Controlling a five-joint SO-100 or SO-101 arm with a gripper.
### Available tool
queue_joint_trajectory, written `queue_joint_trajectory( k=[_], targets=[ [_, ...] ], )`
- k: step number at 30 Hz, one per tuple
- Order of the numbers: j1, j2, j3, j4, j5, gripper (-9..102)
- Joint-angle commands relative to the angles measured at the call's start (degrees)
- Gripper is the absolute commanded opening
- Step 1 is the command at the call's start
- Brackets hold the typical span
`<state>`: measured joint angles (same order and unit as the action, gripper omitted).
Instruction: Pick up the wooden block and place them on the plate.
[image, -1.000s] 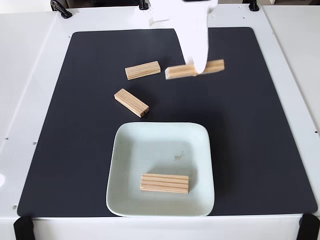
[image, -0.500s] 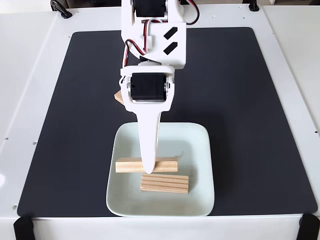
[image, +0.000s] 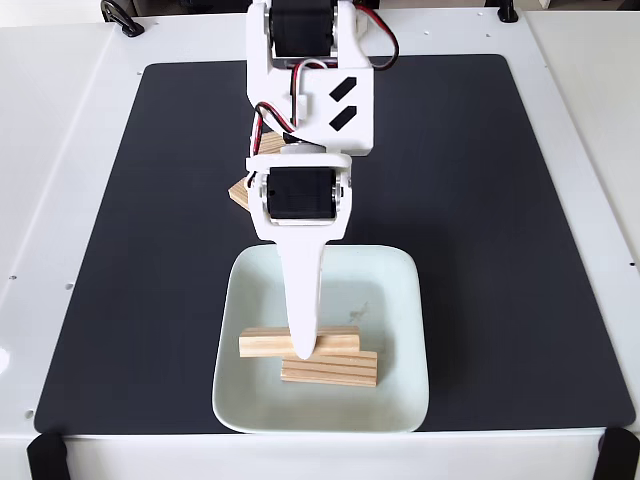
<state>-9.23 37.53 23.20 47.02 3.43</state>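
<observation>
In the fixed view, the white two-finger gripper (image: 302, 350) of the arm reaches down over the pale mint-white glossy square plate (image: 400, 330), which sits on a black mat (image: 520, 250) covering a white table (image: 50, 120). Its long finger crosses the middle of a small flat light-wood block (image: 262, 342), which the gripper appears clamped on, and this block lies parallel to, just above and touching another striped wooden block (image: 345, 368) resting inside the plate near its lower edge. A third wooden block (image: 238, 193) peeks out on the mat to the left of the arm's black motor housing, above the plate.
</observation>
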Motion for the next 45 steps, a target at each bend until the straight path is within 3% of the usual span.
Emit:
queue_joint_trajectory(
  k=[1, 8, 20, 26, 30, 42, 45],
  targets=[
    [-0.53, 5.10, 3.43, 0.09, 0.44, 0],
    [-1.05, 12.30, 14.41, -0.44, 0.44, 0],
    [-1.93, 14.06, 15.29, -0.44, 0.53, 1],
    [-2.02, 14.15, 15.47, 0.18, 0.44, 24],
    [-2.02, 14.24, 15.38, 0.18, 0.44, 32],
    [-2.11, 21.53, 21.09, 0.26, 0.44, 32],
    [-2.11, 28.65, 28.92, 0.26, 0.44, 24]
  ],
)
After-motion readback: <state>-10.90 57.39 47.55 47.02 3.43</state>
